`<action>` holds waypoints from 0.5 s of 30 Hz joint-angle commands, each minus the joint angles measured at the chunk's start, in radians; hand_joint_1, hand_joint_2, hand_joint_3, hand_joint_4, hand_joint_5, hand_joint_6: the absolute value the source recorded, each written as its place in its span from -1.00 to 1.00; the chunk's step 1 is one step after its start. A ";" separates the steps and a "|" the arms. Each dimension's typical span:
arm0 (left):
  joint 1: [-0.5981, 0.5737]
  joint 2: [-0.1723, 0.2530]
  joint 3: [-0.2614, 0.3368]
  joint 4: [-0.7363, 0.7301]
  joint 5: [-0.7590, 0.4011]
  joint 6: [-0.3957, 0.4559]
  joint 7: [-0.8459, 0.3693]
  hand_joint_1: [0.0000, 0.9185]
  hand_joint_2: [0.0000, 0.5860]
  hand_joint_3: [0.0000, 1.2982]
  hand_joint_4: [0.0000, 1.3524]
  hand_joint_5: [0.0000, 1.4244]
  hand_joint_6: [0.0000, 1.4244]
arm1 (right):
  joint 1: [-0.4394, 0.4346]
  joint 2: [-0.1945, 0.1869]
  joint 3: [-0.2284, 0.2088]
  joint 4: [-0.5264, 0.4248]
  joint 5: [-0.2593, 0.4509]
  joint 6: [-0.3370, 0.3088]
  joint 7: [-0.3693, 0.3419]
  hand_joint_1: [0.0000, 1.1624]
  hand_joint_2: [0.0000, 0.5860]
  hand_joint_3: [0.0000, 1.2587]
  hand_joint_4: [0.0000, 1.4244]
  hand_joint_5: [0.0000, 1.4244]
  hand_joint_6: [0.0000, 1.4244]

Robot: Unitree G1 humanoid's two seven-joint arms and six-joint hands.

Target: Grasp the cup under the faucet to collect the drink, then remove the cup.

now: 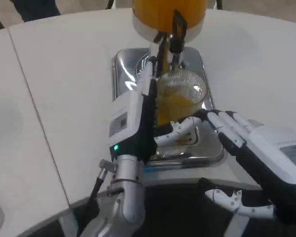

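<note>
The right hand (232, 129) enters from the lower right of the head view. Its white back faces up and its white-and-black fingers (226, 123) extend toward the cup, with the tips at the cup's right side. A separate white finger segment lies low against the dark edge at the bottom of the frame. The right hand is open and is not gripping the cup.

The left forearm (124, 185) rises from the lower centre, showing a green indicator light near the wrist. The left hand (144, 106) is turned edge-on and reaches forward to the left side of the cup, with one white finger (180, 129) curling across the front of the cup's base. The hand is closing on the cup.

The cup (180, 96) is transparent, holds orange liquid, and stands on the metal drip tray (197, 155), directly beneath the faucet (176, 32).

Behind it stands the dispenser (158, 12), filled with orange drink, on the white table (59, 74).
</note>
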 commanded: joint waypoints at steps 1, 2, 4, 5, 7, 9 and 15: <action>0.005 -0.055 -0.039 0.059 0.020 0.007 0.032 -0.18 -0.87 -1.00 -1.00 -0.48 -0.22 | 0.009 0.000 -0.009 -0.004 -0.008 0.027 0.020 -0.29 0.36 -1.00 -1.00 -1.00 -0.91; -0.002 -0.064 -0.044 0.074 0.024 0.013 0.046 -0.16 -0.86 -1.00 -0.96 -0.40 -0.07 | 0.012 0.001 -0.011 -0.006 -0.013 0.033 0.019 -0.29 0.36 -1.00 -1.00 -1.00 -0.91; -0.023 -0.091 -0.049 0.114 0.027 0.028 0.087 -0.13 -0.84 -0.92 -0.82 -0.21 0.20 | 0.016 0.005 -0.016 -0.011 -0.021 0.051 0.022 -0.29 0.36 -1.00 -1.00 -1.00 -0.91; -0.038 -0.107 -0.051 0.138 0.031 0.033 0.125 -0.10 -0.83 -0.83 -0.71 -0.08 0.34 | 0.018 0.007 -0.016 -0.014 -0.025 0.057 0.023 -0.29 0.36 -1.00 -1.00 -1.00 -0.91; -0.069 -0.135 -0.055 0.186 0.038 0.042 0.204 -0.05 -0.82 -0.65 -0.48 0.14 0.60 | 0.016 0.009 -0.016 -0.019 -0.033 0.075 0.031 -0.29 0.36 -1.00 -1.00 -1.00 -0.91; -0.095 -0.157 -0.051 0.232 0.035 0.035 0.279 0.01 -0.81 -0.47 -0.22 0.35 0.83 | 0.015 0.015 -0.014 -0.034 -0.051 0.094 0.040 -0.29 0.36 -1.00 -1.00 -1.00 -0.91; -0.124 -0.177 -0.030 0.300 0.003 -0.037 0.410 0.21 -0.76 0.42 0.72 0.94 1.00 | -0.019 0.032 0.025 -0.032 -0.075 0.127 0.074 -0.29 0.36 -1.00 -1.00 -1.00 -0.91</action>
